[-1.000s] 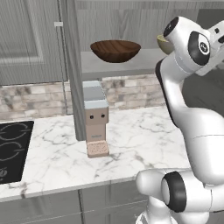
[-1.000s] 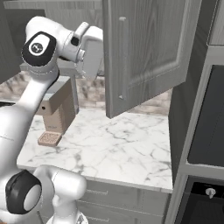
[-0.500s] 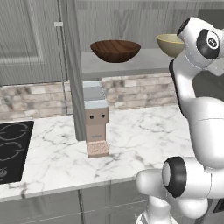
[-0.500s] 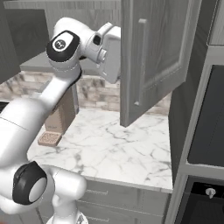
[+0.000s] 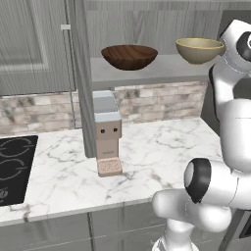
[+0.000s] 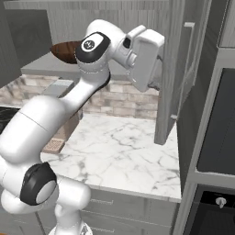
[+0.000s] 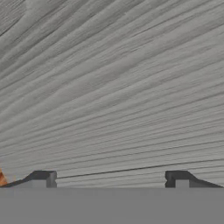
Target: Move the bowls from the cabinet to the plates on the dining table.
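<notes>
Gripper [image 7: 109, 177] fully open, holding nothing, facing grey wood-grain cabinet [image 7: 113, 87] surface; two bowls: brown bowl [image 5: 129, 57], olive bowl [image 5: 200, 50].

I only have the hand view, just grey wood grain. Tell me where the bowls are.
Observer: Both sit on the open cabinet's shelf; the dark brown bowl is on the left in the left base view.
Operator: Give me the other one.
Observer: The pale yellow-olive bowl stands apart to its right, next to the arm.
Operator: Report the gripper.
Observer: The gripper is open, holding nothing, facing the cabinet's wood-grain.
</notes>
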Tool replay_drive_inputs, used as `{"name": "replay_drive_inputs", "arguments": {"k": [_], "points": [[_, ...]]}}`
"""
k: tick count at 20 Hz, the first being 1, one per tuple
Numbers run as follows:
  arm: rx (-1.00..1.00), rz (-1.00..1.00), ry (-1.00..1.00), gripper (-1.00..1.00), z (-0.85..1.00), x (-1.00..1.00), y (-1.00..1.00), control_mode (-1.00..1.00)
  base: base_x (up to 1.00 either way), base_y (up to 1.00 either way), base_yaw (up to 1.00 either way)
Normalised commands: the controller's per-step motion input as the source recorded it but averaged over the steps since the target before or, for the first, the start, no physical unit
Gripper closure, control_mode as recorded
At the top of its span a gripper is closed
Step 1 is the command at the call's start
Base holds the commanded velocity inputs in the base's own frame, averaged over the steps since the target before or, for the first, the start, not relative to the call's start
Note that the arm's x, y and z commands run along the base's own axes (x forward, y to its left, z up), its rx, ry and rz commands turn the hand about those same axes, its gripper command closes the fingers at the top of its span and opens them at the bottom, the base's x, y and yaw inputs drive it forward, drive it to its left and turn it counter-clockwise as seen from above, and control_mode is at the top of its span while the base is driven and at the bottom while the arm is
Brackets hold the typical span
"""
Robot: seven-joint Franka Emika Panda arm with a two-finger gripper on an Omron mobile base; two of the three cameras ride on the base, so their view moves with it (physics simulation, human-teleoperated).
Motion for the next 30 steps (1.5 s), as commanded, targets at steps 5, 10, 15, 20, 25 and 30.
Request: {"name": "replay_drive_inputs", "arguments": {"k": [5, 10, 15, 20, 25, 30], "points": [[0.00, -0.13, 0.00, -1.00, 0.00, -0.11, -0.35, -1.00, 0.00, 0.00, 0.00], [0.00, -0.03, -0.01, -1.00, 0.00, -0.01, -0.02, -1.00, 0.00, 0.00, 0.00], [0.05, 0.00, -0.13, -1.00, 0.00, -0.30, 0.01, -1.00, 0.00, 0.00, 0.00], [0.13, 0.00, -0.20, -1.00, 0.00, -0.82, 0.23, -1.00, 0.00, 0.00, 0.00], [0.09, 0.00, -0.12, -1.00, 0.00, -0.81, 0.41, -1.00, 0.00, 0.00, 0.00], [0.01, 0.00, -0.01, -1.00, -0.03, -0.47, 0.57, -1.00, 0.00, 0.00, 0.00]]}}
